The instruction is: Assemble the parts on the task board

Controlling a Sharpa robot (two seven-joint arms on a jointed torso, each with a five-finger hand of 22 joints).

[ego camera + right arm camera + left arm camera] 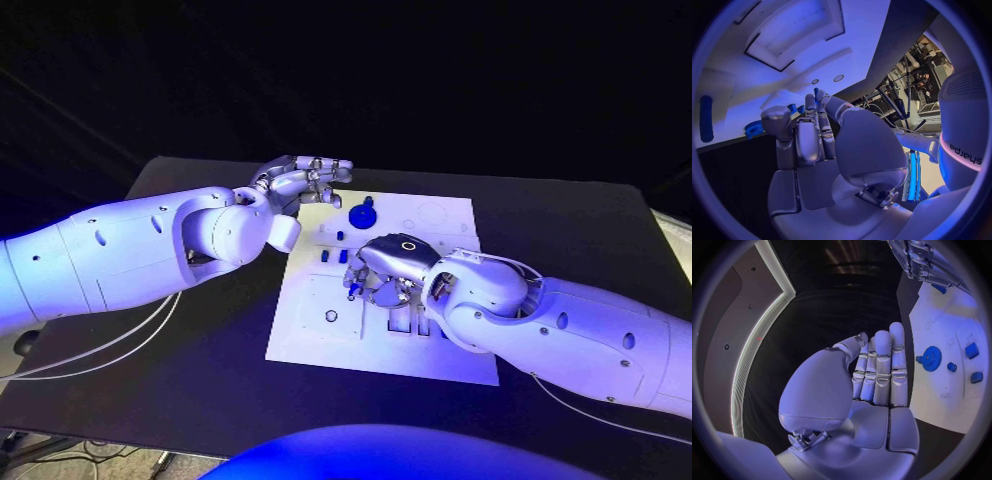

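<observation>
Several parts: small blue pieces lie scattered on the task board [310, 320], none plainly joined to another.
Board: white plate in the middle of the black table [173, 380], with cut-out recesses near its front half.
Blue gear [362, 213]: sits near the board's far edge, just beside the left hand; the left wrist view shows it as a toothed wheel [929, 359] with smaller blue blocks [971, 350] close by.
Long blue piece [706, 119]: lies flat on the board, apart from the rest.
Left hand [306, 182]: hovers at the board's far left corner, fingers straight and together, holding nothing.
Right hand [384, 272]: over the board's middle, fingers bent down toward a small blue piece [352, 284]; whether it pinches that piece or only touches it I cannot tell.
Done: little that shows; some pieces may stand in their seats, but the view is too poor to say.
Left: most of the assembly, judging by the loose parts.
</observation>
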